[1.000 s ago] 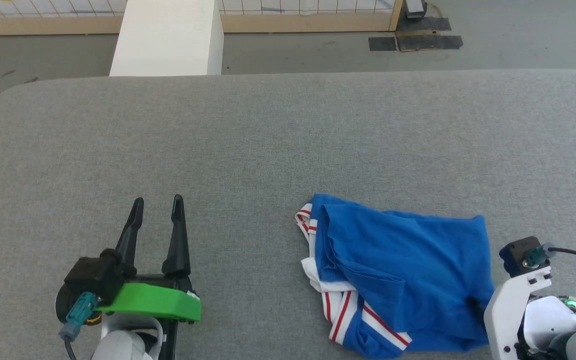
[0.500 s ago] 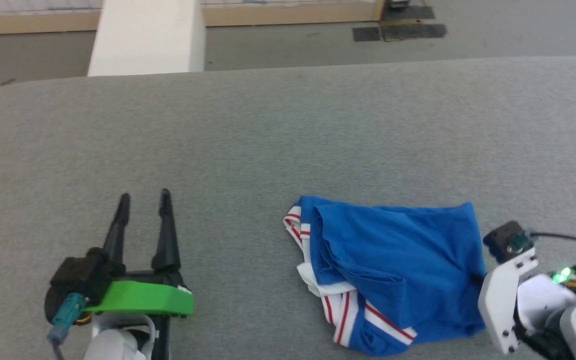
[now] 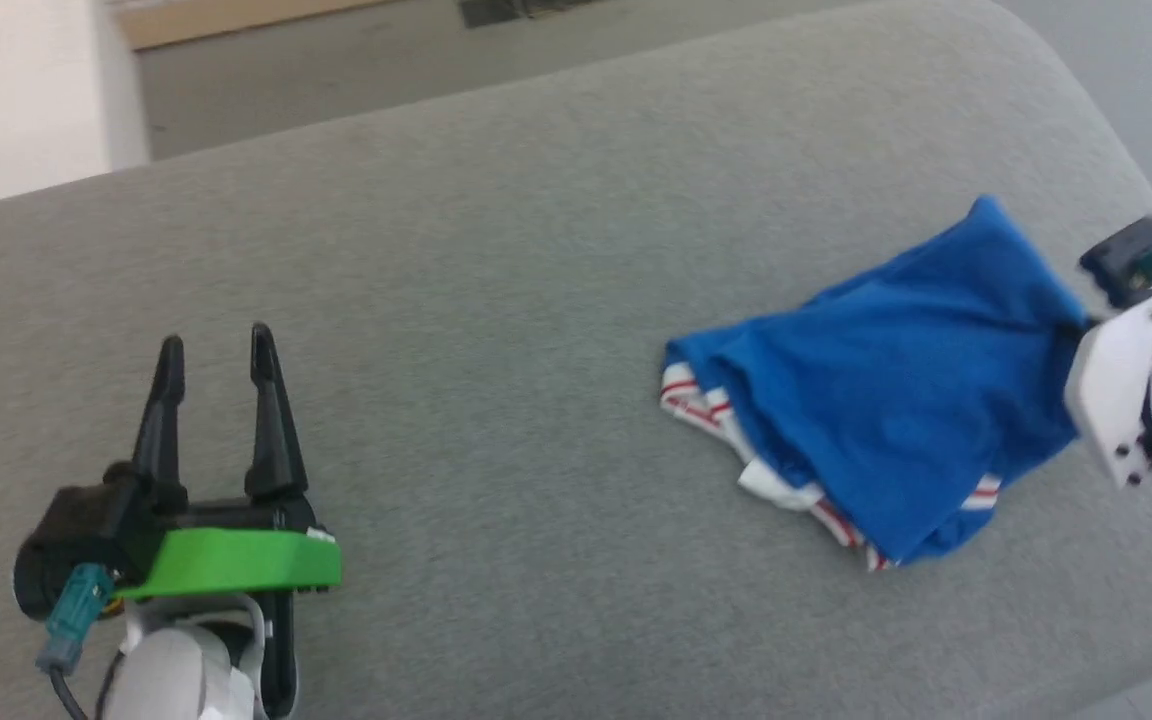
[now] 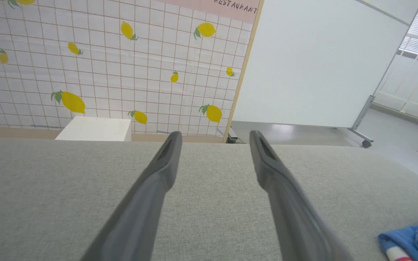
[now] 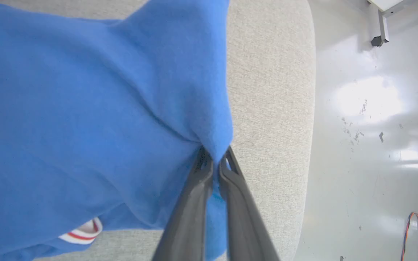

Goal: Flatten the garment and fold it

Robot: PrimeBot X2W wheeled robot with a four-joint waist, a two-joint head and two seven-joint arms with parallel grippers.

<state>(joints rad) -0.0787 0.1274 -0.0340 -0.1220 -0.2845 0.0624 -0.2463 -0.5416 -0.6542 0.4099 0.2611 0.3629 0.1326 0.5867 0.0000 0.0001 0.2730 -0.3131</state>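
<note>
A grey fabric table (image 3: 536, 300) is seen spread wide — behind it a white block (image 4: 93, 128) is set before a lemon-patterned tiled wall (image 4: 103, 65); a wheeled white panel (image 4: 321, 65) is parked on glossy grey floor (image 5: 376, 145).

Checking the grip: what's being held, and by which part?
The right end effector pinches the garment at a blue edge fold; the left end effector holds nothing.

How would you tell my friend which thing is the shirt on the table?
Find the wide grey fabric-topped table. Toward its right end sits a crumpled garment, one fold pinched in the right pincer. Its bright royal blue, with red-and-white striped trim peeking out along the lower edge, sets it apart from the plain grey cloth around it.
</note>
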